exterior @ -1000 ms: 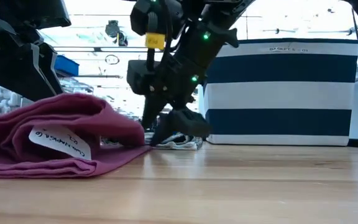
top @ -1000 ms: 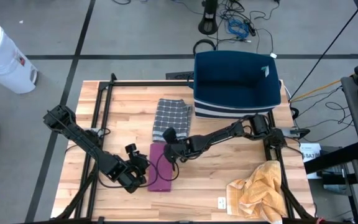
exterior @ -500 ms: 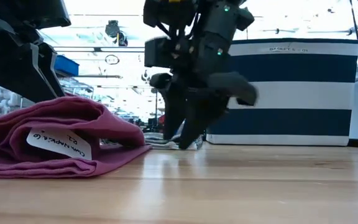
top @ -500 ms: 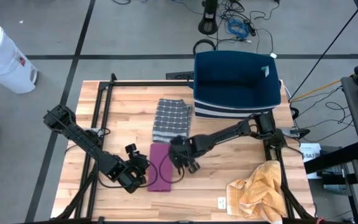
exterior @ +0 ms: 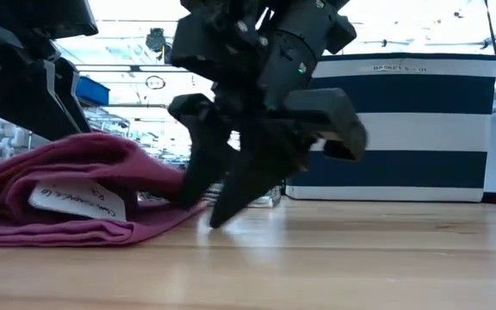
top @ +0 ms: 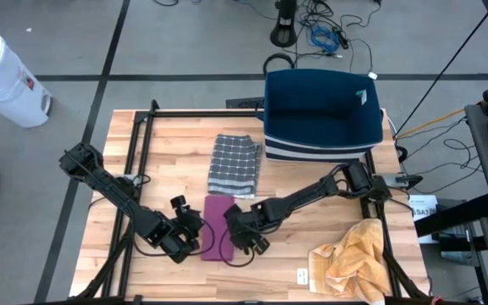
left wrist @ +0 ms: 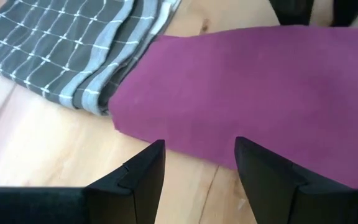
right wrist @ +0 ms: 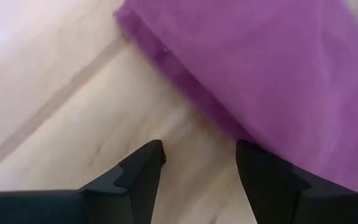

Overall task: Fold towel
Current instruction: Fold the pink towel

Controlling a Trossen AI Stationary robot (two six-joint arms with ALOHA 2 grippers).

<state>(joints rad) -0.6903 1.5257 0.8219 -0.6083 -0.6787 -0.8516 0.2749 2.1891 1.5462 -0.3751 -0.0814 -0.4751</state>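
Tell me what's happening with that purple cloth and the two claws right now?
Left gripper open, empty, at the folded purple towel's left edge. Right gripper open, empty, low at its right edge. Folded grey checked towel lies just behind, touching it. Nothing in the way.

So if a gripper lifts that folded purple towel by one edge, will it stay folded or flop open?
The purple towel would probably flop: in the low view its layers bulge loosely rather than lying crisp, so it looks soft. It likely weighs little, being a thin cloth. Pushed, it may bunch up rather than slide, since it lies on the bare wooden table.
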